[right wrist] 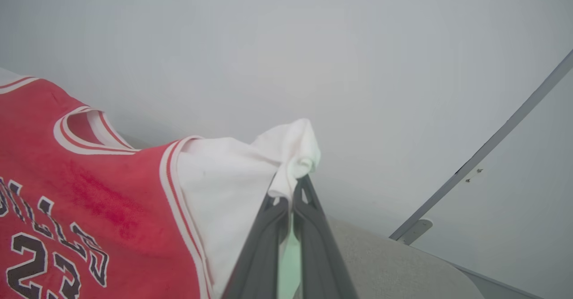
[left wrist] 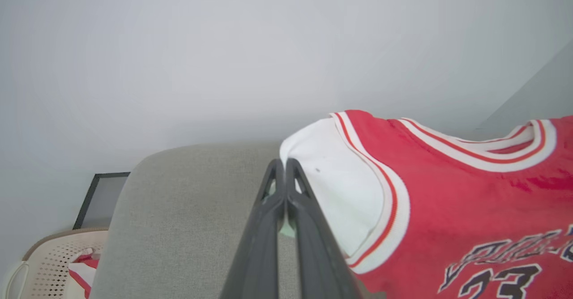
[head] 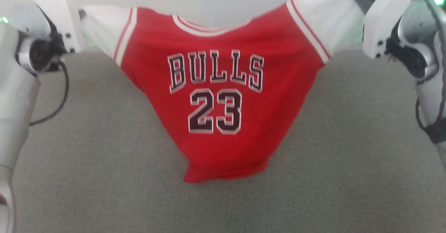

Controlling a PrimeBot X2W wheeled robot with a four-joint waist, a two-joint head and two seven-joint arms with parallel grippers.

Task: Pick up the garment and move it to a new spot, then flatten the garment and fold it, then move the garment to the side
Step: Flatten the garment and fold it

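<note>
- Shirt (head: 223, 121) hangs mid-frame, spread by its white sleeves — hem near the grey counter (head: 87, 173).
- Left pincer (left wrist: 285, 164) and right pincer (right wrist: 290, 191) each pinched shut on a sleeve, likely to lay it flat.

A plain pale grey wall (left wrist: 179, 57) runs behind everything, lit softly and evenly, with no hard shadows. In front of it stands the bench (head: 348, 156), covered in grey woven fabric, its far corners rounded. From the left wrist, a dark-framed panel (left wrist: 100, 199) sits against the wall beyond the bench corner, and just below it a cream perforated basket (left wrist: 44, 256) holds a red-and-white cloth (left wrist: 83, 267). From the right wrist, a slim grey rail (right wrist: 447, 185) slants up the wall, fixed by a small bracket (right wrist: 414, 231)
</note>
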